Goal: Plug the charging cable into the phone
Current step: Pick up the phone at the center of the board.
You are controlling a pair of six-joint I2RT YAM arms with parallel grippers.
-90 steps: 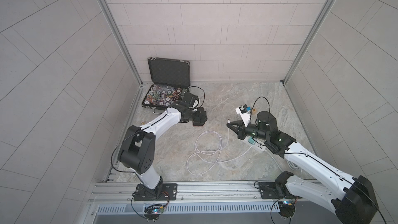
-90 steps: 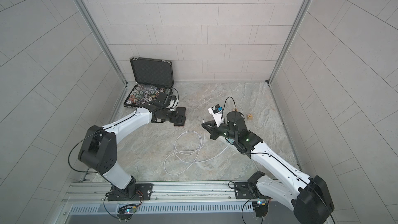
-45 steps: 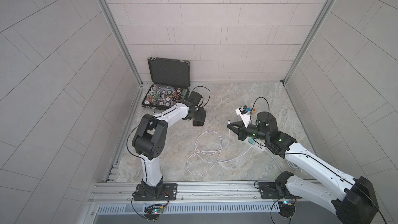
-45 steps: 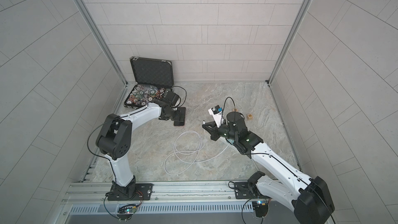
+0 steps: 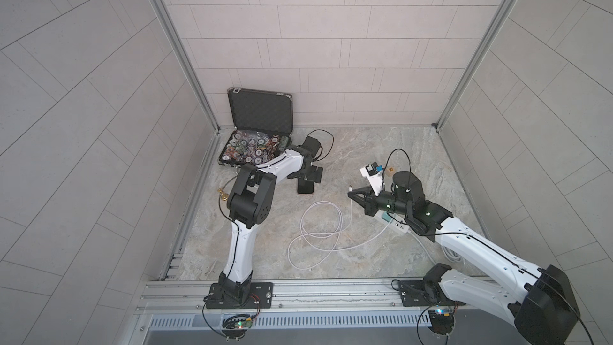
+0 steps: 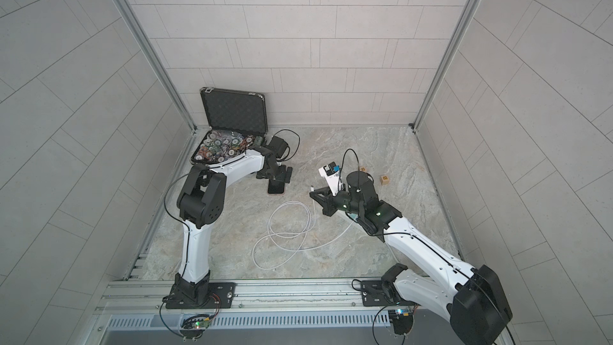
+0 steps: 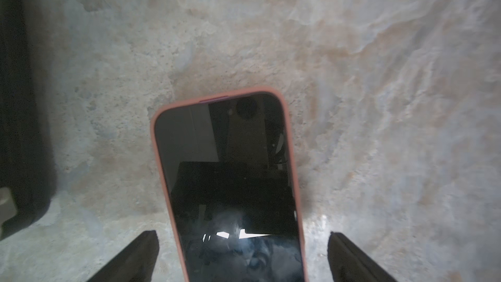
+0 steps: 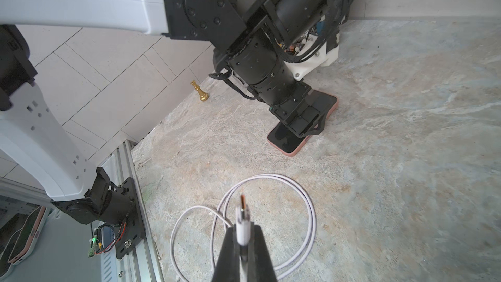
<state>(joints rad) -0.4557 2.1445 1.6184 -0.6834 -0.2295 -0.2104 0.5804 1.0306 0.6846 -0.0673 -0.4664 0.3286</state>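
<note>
Currently left gripper point(image 7: 242, 238) spread wide, straddling the phone point(image 7: 227, 174) flat on the marble surface point(image 7: 379, 104); right gripper point(image 8: 244, 229) pinches the charging cable point(image 8: 242, 217) plug, raised, well right of phone.

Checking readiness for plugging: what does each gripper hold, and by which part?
The right gripper holds the charging cable by its white plug; the left gripper holds nothing, open around the phone.

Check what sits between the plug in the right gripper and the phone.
Only bare floor between plug and phone in both top views. The charging cable's loop edges that gap in the right wrist view.
</note>
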